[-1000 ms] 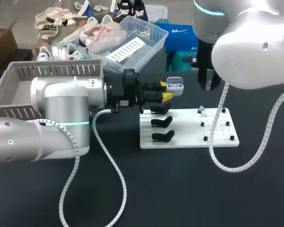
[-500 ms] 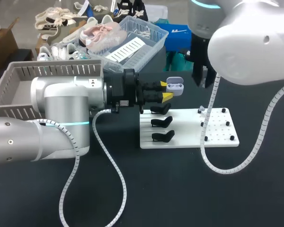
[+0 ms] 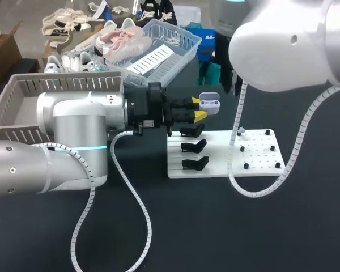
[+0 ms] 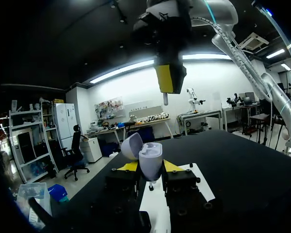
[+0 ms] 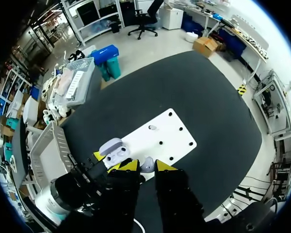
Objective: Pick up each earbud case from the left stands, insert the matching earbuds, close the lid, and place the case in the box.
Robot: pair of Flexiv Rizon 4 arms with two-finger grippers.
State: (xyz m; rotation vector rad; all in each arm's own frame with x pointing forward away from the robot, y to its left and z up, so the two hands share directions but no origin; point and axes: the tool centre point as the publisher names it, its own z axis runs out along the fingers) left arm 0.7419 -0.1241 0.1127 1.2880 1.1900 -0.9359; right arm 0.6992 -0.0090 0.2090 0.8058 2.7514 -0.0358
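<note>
Above and to the right of the open earbud case (image 4: 150,162), clamped in my left claw (image 3: 198,108) by the white stand board (image 3: 221,156), hangs my right claw (image 5: 146,166) pinching an earbud (image 4: 165,100); next move looks like left, toward the case.

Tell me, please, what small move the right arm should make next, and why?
Probably ease the right gripper left toward the open case: the earbud it grips hangs above and to the right of the case, not yet seated, and the left gripper holds the case with its lid open.
</note>
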